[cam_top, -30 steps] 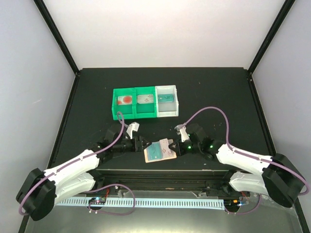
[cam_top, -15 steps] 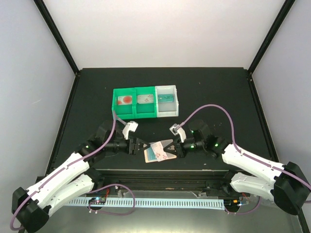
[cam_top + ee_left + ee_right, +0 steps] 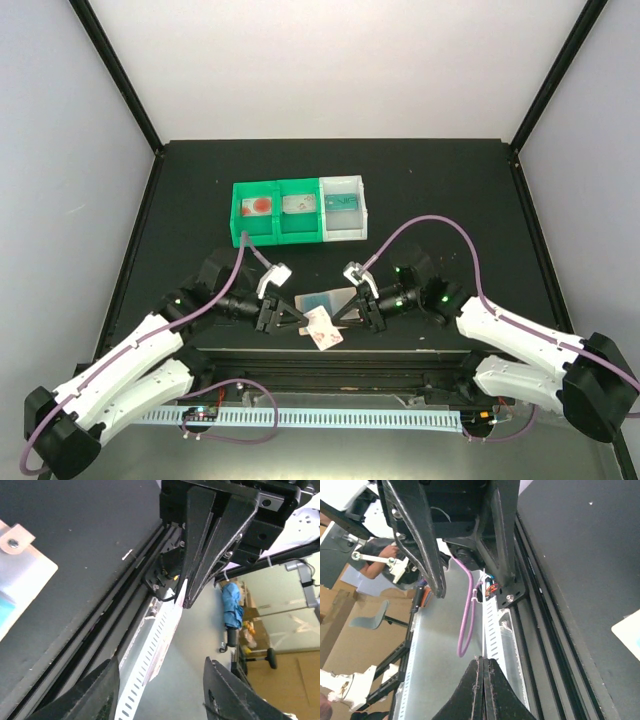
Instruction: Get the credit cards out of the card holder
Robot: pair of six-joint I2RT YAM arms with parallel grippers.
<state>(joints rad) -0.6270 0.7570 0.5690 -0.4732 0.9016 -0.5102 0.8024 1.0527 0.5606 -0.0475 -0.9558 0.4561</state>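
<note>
**Right jaws grip a pink card at the near edge; holder lies flat on the tabletop**

Right gripper (image 3: 343, 316): the jaws are pressed together on the edge of a thin pale-pink card (image 3: 323, 329) with reddish marks. The left wrist view shows this card edge-on, running out from the tips of the closed jaws. The card sits tilted and clear of the tabletop (image 3: 450, 190), over the near edge, between the two grippers.

Left gripper (image 3: 292, 321): the jaws stand partly apart with the free end of the pink card between them. Its tips point at the pink card from the opposite side. Whether they touch the card cannot be told.

Card holder (image 3: 31, 577): it lies flat on the tabletop just behind the two grippers, apart from both. Its small tab with a metal stud faces up. A teal card (image 3: 4, 611) shows inside it against a pale bluish lining. How many cards are in the holder cannot be told.

Green-and-white tray (image 3: 238, 215): it stands well behind the holder, toward the middle of the tabletop. A card lies in each of its three compartments: one with a red mark on the left, a pale one in the middle, and a teal one in the white end compartment.
</note>
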